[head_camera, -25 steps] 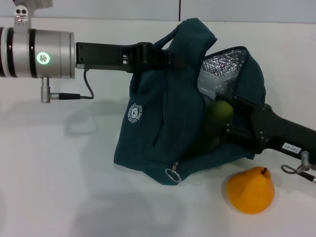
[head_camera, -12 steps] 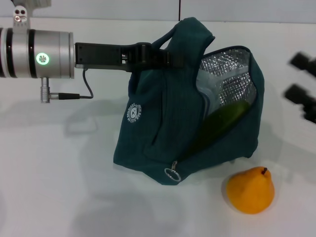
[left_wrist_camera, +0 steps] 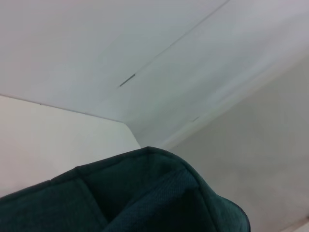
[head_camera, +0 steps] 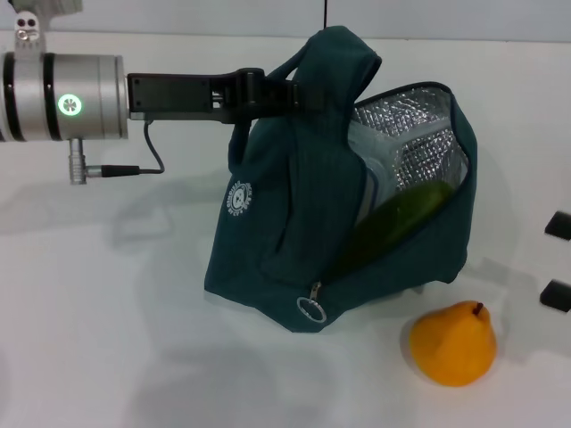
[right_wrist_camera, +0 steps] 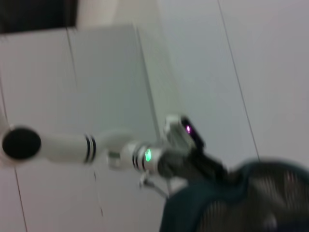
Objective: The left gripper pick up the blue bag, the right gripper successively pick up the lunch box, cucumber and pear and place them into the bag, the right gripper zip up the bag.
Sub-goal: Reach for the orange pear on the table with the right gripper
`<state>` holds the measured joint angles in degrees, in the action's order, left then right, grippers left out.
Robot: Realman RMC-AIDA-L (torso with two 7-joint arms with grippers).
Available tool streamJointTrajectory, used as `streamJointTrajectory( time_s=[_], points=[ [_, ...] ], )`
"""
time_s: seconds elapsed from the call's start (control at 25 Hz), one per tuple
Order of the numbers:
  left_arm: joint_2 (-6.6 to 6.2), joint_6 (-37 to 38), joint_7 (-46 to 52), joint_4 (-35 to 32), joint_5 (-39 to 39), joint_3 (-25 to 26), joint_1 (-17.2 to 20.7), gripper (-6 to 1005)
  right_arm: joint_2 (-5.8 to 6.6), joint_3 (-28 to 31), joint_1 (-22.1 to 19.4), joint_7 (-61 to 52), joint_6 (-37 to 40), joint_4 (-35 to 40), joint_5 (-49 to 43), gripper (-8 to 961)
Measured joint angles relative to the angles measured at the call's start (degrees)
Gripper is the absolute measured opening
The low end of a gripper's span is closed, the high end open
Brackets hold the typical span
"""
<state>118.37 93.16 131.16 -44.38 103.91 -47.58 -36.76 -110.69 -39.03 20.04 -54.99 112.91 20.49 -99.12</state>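
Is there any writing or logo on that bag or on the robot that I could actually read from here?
Round white logo on the blue bag: there is ring lettering around a middle emblem, too small to read.
Green glowing symbol on the left gripper's wrist: a sign, not letters.
No other text shows anywhere.

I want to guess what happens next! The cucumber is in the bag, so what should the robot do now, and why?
Probably the right pincer, open beside the table edge, should drop toward the pear. The cucumber and lunch box already sit inside the blue bag, which the left pincer holds up by a handle; the pear lies outside.
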Motion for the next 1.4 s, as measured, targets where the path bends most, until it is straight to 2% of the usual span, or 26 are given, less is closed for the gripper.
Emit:
streamJointTrajectory(
  time_s=[0.12, 0.2, 0.4, 0.72, 0.8, 0.96, 1.4],
  points=[
    [-0.02, -0.02, -0.7, 0.99, -0.02, 0.95, 0.2, 52, -0.5, -0.27, -0.95, 0.57, -2.29, 0.44, -2.29, 781],
    [-0.14, -0.08, -0.81, 1.51, -0.02, 1.29, 0.24, 52, -1.29, -0.32, -1.3, 1.16, -3.86, 0.9, -4.14, 779],
    [-0.24, -0.51, -0.82, 1.75, 0.05, 1.67, 0.22, 52, -1.76, -0.46, -0.55, 1.2, -5.84, 1.05, -6.29, 759],
    [-0.24, -0.57, -0.86, 1.76, 0.11, 1.7, 0.2, 52, -3.35, -1.49, 1.28, 1.2, -9.82, 1.09, -8.5, 548],
    [-0.23, -0.6, -0.93, 1.76, 0.14, 1.7, 0.22, 52, -3.64, -2.04, 1.74, 1.2, -10.23, 1.1, -8.52, 529],
    [-0.2, -0.62, -1.04, 1.76, 0.14, 1.7, 0.28, 52, -3.93, -2.48, 2.2, 1.21, -11.37, 1.12, -8.57, 490],
    [-0.07, -0.71, -1.76, 1.76, 0.08, 1.7, 0.29, 52, -4.42, -3.6, 2.84, 0.98, -13.26, 1.07, -8.64, 464]
  ],
)
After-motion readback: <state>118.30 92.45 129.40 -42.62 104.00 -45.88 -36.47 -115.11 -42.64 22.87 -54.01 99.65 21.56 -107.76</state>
